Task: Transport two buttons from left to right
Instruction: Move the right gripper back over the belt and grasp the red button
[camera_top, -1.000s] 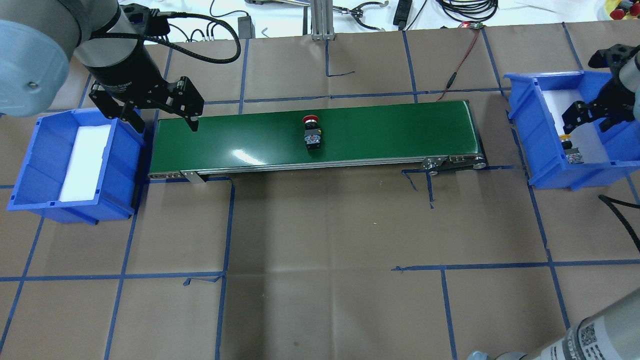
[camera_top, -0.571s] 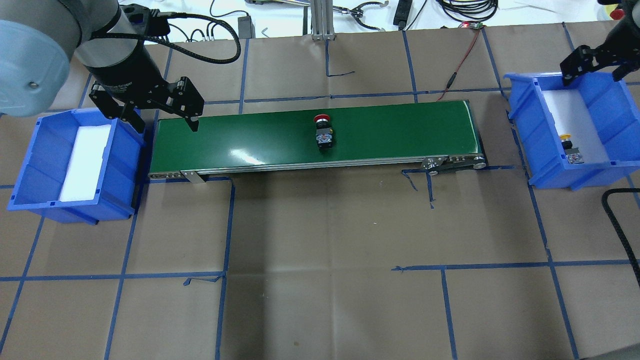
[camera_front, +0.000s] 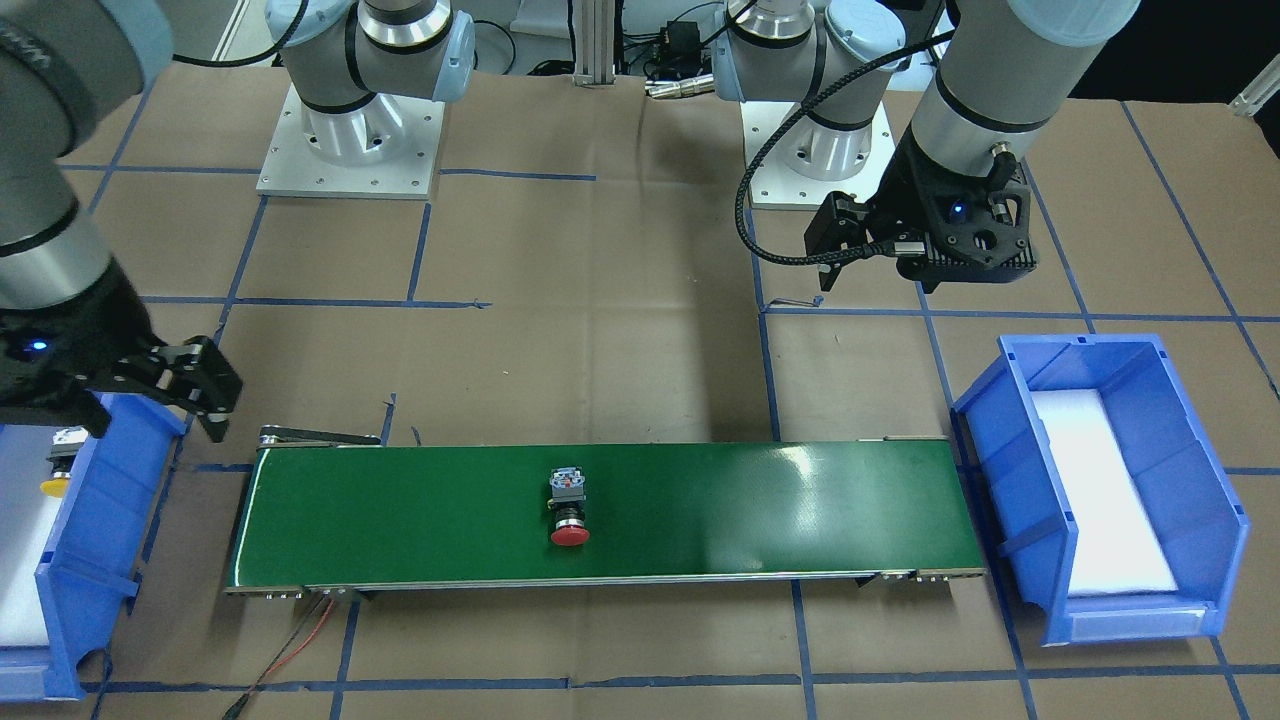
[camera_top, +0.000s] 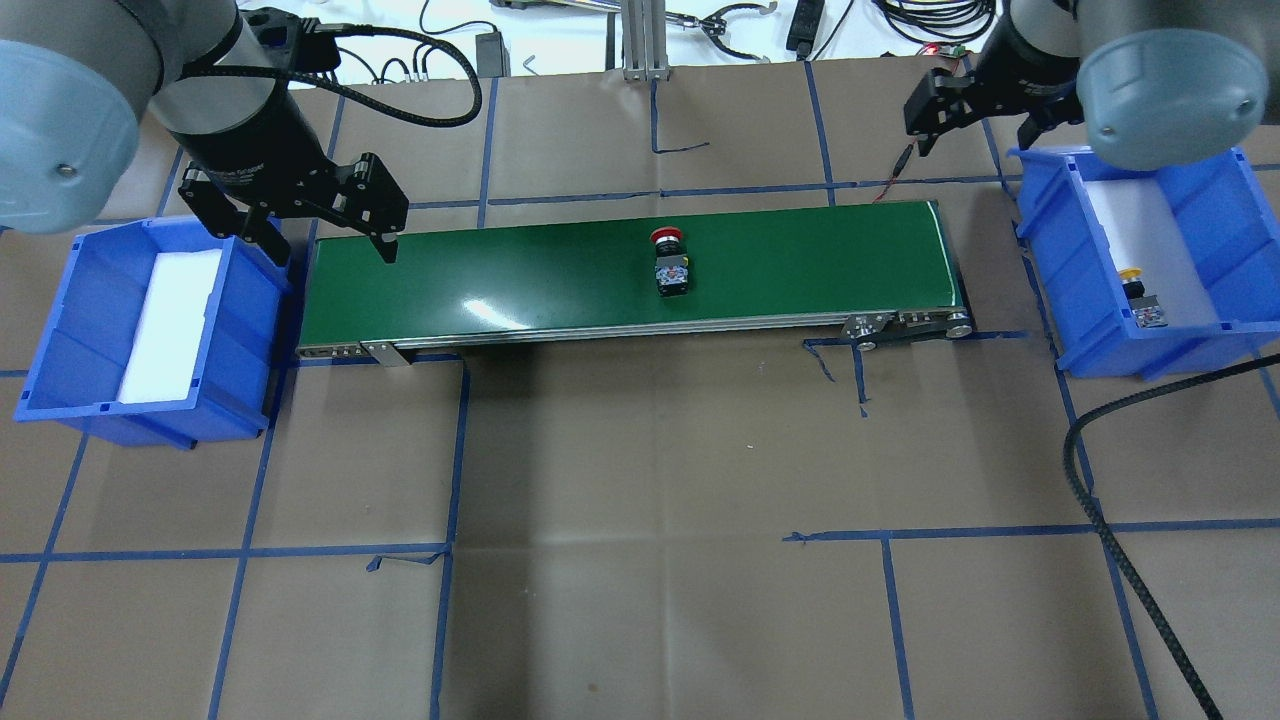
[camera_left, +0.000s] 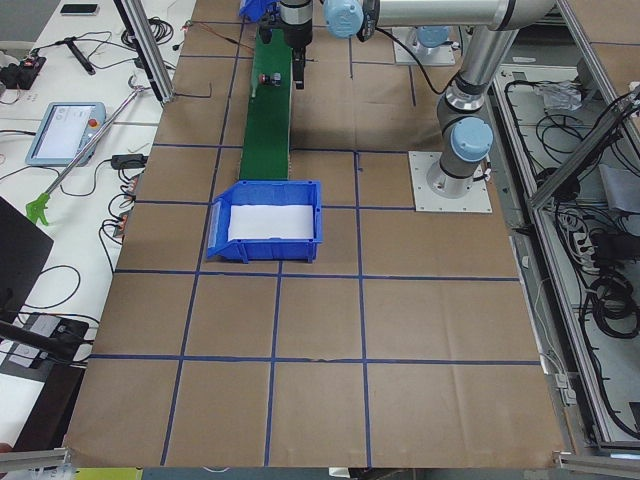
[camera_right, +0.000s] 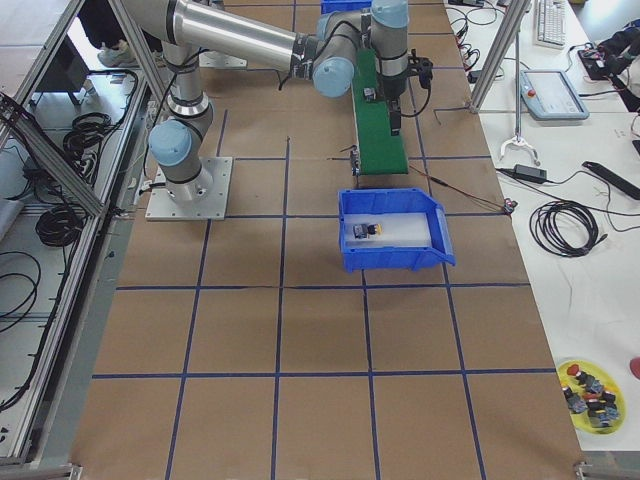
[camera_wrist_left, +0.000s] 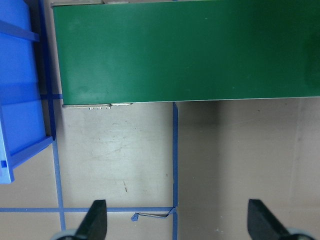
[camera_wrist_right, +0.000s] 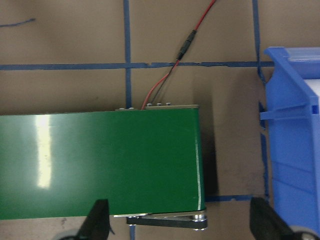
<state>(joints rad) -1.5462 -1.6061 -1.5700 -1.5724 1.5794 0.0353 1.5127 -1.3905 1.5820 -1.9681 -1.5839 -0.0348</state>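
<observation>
Overhead and front views opposed, side views distant, wrist cameras straight down, all sharing green belt (camera_top: 560, 270)

Table (camera_top: 640, 450), conveyor (camera_top: 520, 270), two bins (camera_top: 75, 310)

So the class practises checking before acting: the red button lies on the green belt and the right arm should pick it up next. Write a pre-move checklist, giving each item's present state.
1. The right gripper is open and empty: ok.
2. The red button sits on the conveyor belt with nothing over it: ok.
3. The red button is at the belt's right end, under the right gripper: not ok, it is near mid-belt.
4. The yellow button is already in the right bin: ok.
5. The left gripper is clear of the red button: ok.
6. The belt is running: ok.
</observation>
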